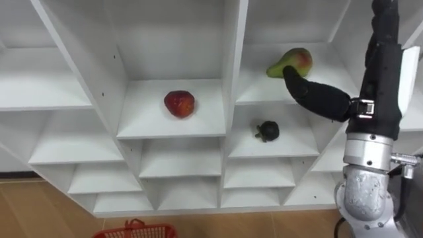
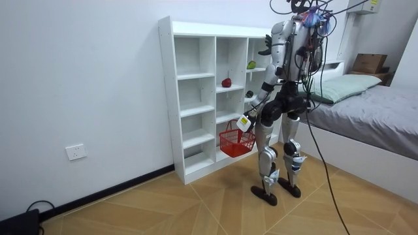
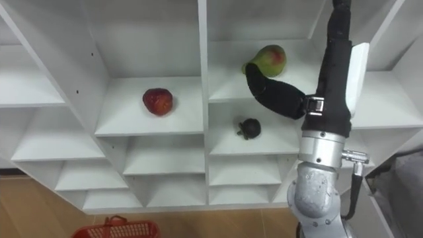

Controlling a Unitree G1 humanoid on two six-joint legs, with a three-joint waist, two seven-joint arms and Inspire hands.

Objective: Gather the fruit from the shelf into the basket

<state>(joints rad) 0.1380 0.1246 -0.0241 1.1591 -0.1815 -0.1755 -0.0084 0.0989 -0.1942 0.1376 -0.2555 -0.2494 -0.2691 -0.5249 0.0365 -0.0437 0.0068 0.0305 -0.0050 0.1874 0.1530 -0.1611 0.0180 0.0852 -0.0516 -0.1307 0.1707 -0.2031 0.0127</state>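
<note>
Right arm up high. Right hand (image 1: 317, 94) is in front of shelf (image 1: 232, 66), not touching pear (image 1: 295, 59) at 1 o'clock. That hand is open. Red apple (image 1: 179, 104) sits in next box, at 9 o'clock of pear. Small dark fruit (image 1: 267, 130) sits at 6 o'clock, one box down. Room view adds: robot stands at shelf, left hand (image 2: 248, 120) down low, closed round handle of red basket (image 2: 236, 140), off floor.

My right hand (image 1: 317, 96) covered the lower end of the pear (image 1: 295, 59). The bottom edge cut off the red basket (image 1: 135, 231). I couldn't identify the small dark fruit (image 1: 267, 130), and my left hand (image 2: 249, 115) was too small to read.
</note>
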